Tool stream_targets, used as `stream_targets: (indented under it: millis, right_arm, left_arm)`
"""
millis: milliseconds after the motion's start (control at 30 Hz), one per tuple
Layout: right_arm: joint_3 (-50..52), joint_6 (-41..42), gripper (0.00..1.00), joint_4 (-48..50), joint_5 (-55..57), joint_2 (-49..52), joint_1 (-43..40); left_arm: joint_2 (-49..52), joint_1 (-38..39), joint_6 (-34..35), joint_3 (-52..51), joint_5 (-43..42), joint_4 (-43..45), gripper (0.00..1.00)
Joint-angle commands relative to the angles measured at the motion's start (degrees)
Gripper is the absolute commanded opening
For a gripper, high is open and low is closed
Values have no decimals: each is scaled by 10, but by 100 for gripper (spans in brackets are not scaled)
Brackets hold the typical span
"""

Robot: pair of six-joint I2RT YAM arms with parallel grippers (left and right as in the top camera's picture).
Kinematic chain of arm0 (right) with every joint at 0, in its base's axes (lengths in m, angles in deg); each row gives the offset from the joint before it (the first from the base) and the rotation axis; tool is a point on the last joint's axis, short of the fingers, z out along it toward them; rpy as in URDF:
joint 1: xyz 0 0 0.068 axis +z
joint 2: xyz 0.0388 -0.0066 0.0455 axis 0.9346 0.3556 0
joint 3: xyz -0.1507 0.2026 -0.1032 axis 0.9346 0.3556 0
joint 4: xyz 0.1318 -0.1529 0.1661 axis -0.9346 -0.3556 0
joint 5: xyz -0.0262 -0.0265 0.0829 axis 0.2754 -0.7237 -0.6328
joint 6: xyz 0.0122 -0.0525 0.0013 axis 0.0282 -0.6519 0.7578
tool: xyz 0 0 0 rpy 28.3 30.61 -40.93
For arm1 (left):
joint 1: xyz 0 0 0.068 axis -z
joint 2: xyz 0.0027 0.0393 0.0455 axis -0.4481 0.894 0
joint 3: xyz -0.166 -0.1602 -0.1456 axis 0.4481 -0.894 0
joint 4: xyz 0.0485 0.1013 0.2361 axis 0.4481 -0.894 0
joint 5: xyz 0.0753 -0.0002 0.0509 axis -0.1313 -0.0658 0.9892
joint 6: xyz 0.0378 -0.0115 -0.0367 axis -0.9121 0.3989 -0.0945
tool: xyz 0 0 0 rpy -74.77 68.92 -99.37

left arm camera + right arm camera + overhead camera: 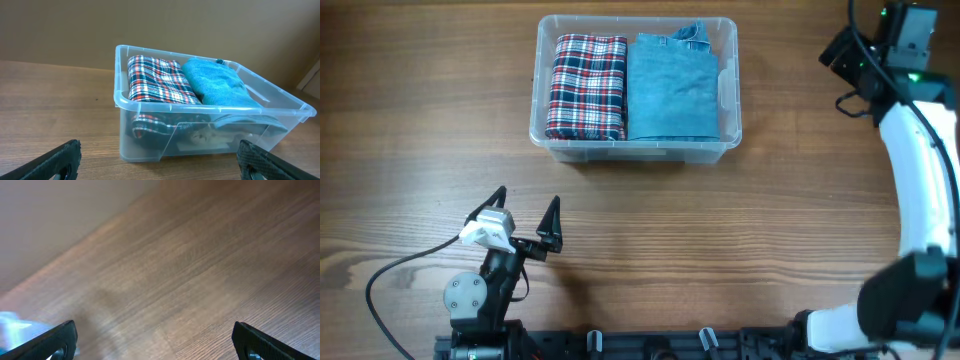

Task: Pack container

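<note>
The clear plastic container (733, 110) stands at the back middle of the wooden table. A folded red, white and blue plaid garment (587, 87) lies in its left half and a folded blue garment (670, 90) in its right half. In the left wrist view the container (150, 135) faces me with the plaid garment (157, 80) and the blue garment (220, 87) inside. My left gripper (527, 218) is open and empty, near the front left, apart from the container; its fingers frame the left wrist view (160, 162). My right gripper (847, 50) is open and empty at the far right, over bare table (155, 340).
The right arm's white links (920, 170) run down the right edge of the table. A black cable (395, 275) loops at the front left beside the left arm's base. A pale blue blur (12, 330) sits at the left edge of the right wrist view.
</note>
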Motion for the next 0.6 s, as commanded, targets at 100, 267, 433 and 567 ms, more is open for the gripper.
stream_targets:
  millis: [100,267,433,567]
  right_arm:
    - [1,4,100,2,-3,-199,1]
    - [1,4,100,2,-3,-299,1]
    - [2,3,100,-32,10,-358,1]
    - [2,4,100,-93,10,-388,3]
  left_arm:
    - [-6,-5,-13,-2,-3,-1,100]
    - [-6,-5,-13,-2,-3,-1,100]
    - [-6,-5,-13,-2,-3,-1,100]
    - [-6,-5,-13,-2,-3,-1,100]
